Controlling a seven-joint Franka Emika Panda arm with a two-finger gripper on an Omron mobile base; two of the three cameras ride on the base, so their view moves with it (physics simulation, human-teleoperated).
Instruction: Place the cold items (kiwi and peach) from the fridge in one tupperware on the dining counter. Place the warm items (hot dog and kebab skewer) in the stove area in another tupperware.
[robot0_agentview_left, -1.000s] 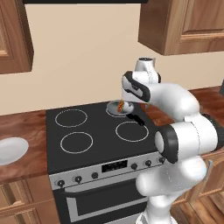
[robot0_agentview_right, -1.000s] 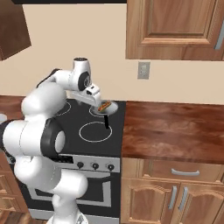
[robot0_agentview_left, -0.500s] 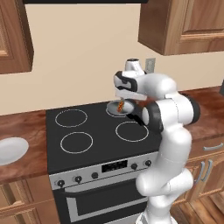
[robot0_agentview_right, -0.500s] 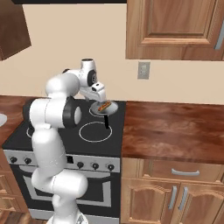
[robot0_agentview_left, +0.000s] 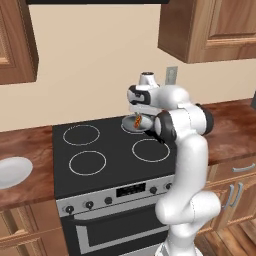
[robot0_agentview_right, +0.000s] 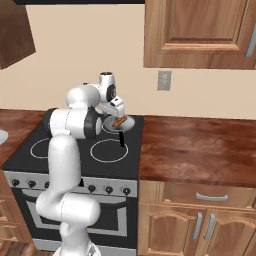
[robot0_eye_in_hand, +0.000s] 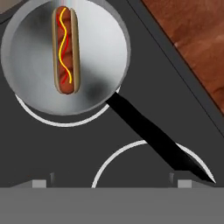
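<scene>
Reaching farther than before, arm upright over stove (robot0_agentview_left: 110, 155); gripper (robot0_eye_in_hand: 111, 181) released above pan (robot0_eye_in_hand: 98, 52) holding hot dog (robot0_eye_in_hand: 65, 50). Handle (robot0_eye_in_hand: 153, 135) runs toward counter (robot0_eye_in_hand: 192, 39) edge.

The arm (robot0_agentview_left: 175, 115) has unfolded upright; its hand swung back above the pan (robot0_eye_in_hand: 65, 57).

Space above hot dog (robot0_eye_in_hand: 65, 49) clear; pan (robot0_eye_in_hand: 100, 57) rim and handle (robot0_eye_in_hand: 153, 135) are clear of its sides.
</scene>
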